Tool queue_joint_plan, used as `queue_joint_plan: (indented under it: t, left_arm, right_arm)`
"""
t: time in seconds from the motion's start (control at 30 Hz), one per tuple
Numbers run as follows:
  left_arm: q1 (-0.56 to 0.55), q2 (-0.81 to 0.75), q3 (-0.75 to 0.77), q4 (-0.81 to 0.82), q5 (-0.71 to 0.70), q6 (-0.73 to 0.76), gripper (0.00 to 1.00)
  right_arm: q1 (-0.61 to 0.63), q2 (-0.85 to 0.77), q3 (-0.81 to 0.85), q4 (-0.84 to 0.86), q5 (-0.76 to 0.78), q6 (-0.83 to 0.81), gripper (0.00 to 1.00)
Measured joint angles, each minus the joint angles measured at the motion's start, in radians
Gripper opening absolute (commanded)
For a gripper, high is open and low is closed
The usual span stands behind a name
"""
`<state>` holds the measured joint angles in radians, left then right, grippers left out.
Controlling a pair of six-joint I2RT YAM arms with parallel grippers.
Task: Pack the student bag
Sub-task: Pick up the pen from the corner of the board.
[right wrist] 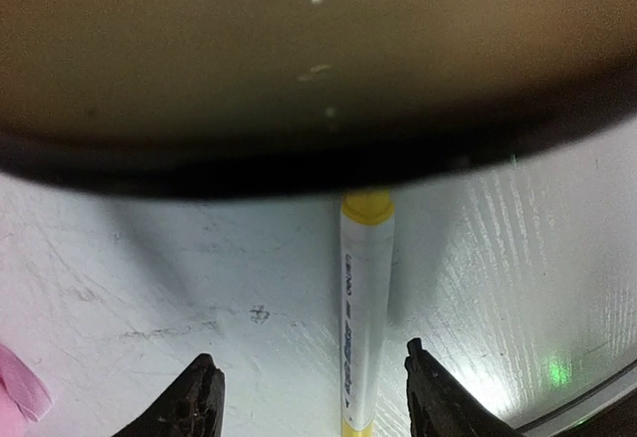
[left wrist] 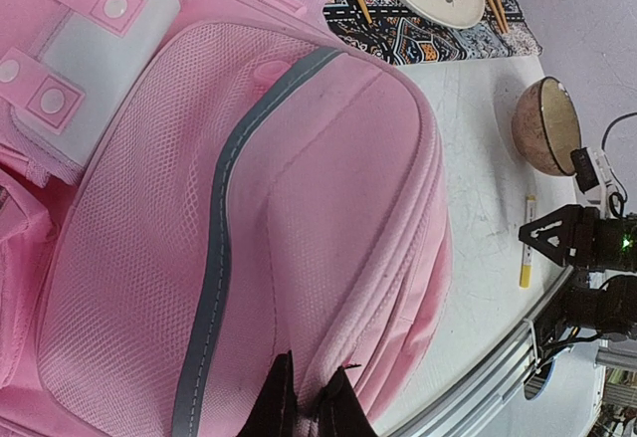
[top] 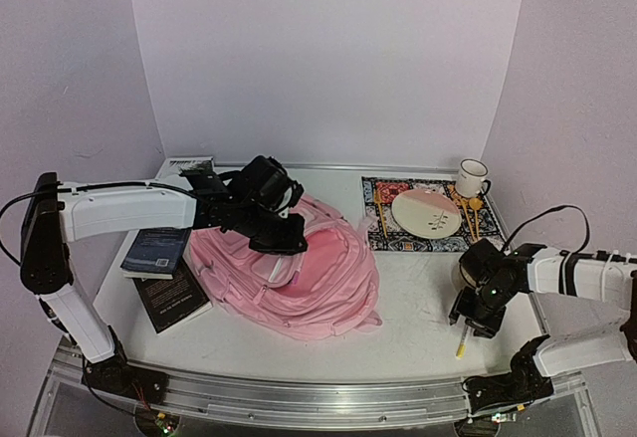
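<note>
The student bag (top: 299, 273), a big pink backpack, lies flat in the middle of the table; its mesh front pocket and grey stripe (left wrist: 214, 228) fill the left wrist view. My left gripper (top: 284, 230) (left wrist: 312, 399) rests on the bag's top and is shut on a ridge of its pink fabric by the zip seam. A white marker with yellow ends (right wrist: 365, 308) (top: 463, 341) lies on the table at the right. My right gripper (right wrist: 314, 397) (top: 475, 315) hovers low over the marker, open, with a finger on each side and neither touching it.
A brown bowl (right wrist: 299, 49) (left wrist: 545, 123) sits just beyond the marker. Two dark books (top: 157, 250) (top: 171, 298) lie left of the bag. A patterned mat (top: 383, 236) at the back right holds a plate (top: 426, 213), and a mug (top: 473, 176) stands beside it.
</note>
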<state>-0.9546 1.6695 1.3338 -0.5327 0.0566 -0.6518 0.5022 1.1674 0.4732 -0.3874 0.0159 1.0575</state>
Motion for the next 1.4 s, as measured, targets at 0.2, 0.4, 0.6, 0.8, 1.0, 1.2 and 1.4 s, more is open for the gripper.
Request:
queue_joint_plan:
  t: [0.2,0.4,0.6,0.8,1.0,1.2,1.4]
  left_arm:
    - [0.000,0.000,0.000,0.000,0.000,0.000,0.00]
    - [0.000,0.000,0.000,0.000,0.000,0.000,0.00]
    - [0.000,0.000,0.000,0.000,0.000,0.000,0.00]
    - [0.000,0.000,0.000,0.000,0.000,0.000,0.00]
    - [0.000,0.000,0.000,0.000,-0.001,0.000,0.00]
    - [0.000,-0.001,0.000,0.000,-0.007,0.000,0.00]
    - [0.000,-0.007,0.000,0.000,-0.009,0.001,0.00]
  right_arm:
    - [-0.002,0.020,0.000,0.016,-0.046,-0.014,0.53]
    - [-0.002,0.049,0.001,0.031,-0.064,-0.019,0.47]
    - [-0.003,0.077,0.009,0.069,-0.080,-0.032,0.39]
    - [-0.003,0.128,0.038,0.082,-0.088,-0.041,0.33]
    - [0.008,0.194,0.083,0.045,-0.085,-0.064,0.29]
    - [0.070,0.254,0.129,0.002,-0.035,-0.062,0.15]
    - [0.129,0.281,0.162,0.016,-0.047,-0.050,0.07]
